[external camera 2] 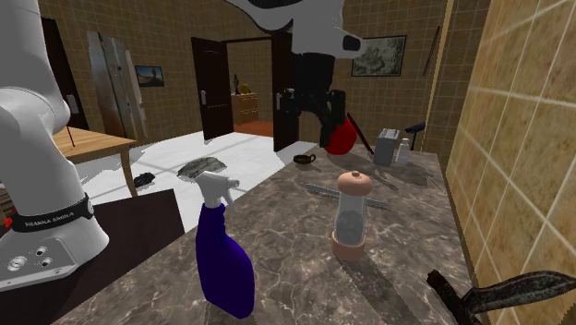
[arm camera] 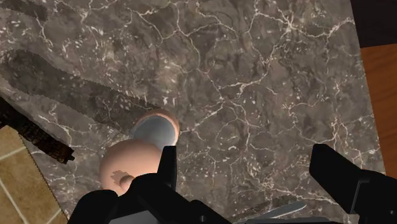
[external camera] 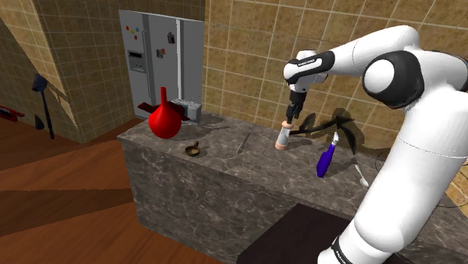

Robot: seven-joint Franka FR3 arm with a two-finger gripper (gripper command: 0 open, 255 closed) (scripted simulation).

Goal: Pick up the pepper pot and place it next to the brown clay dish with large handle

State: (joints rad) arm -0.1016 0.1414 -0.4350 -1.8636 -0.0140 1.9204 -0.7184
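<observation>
1. Dark veined marble counter (external camera: 225, 161): I log it as the work surface, spread beneath the gripper (external camera: 294, 114).
2. Grey refrigerator (external camera: 154, 64): against the tiled wall, far beyond the gripper, past the counter's far end.
3. White Franka arm (external camera: 390, 75): it reaches from the stand out over the counter, wrist pointing down.
4. Red long-necked vase (external camera: 165, 120): upright on the counter, well apart from the gripper, at the refrigerator end.
5. Blue spray bottle (external camera 2: 224, 258) with a white trigger: upright, near the gripper on its stand side.
6. Grey toaster (external camera: 187, 111): behind the vase, well apart from the gripper.
7. Pepper pot (external camera 2: 352, 217): pinkish-tan cap and base, clear grey body, upright on the counter. I place it right under the gripper. In the wrist view its cap sits just outside one finger, not in the gap.
8. Gripper: I see the two black fingers (arm camera: 167, 167) standing wide apart, with nothing held.
9. Brown dish with handle (external camera: 194, 151): on the counter, well apart from the gripper, between it and the vase.
10. Thin grey utensil (external camera: 241, 144): flat on the counter between the dish and the gripper.
</observation>
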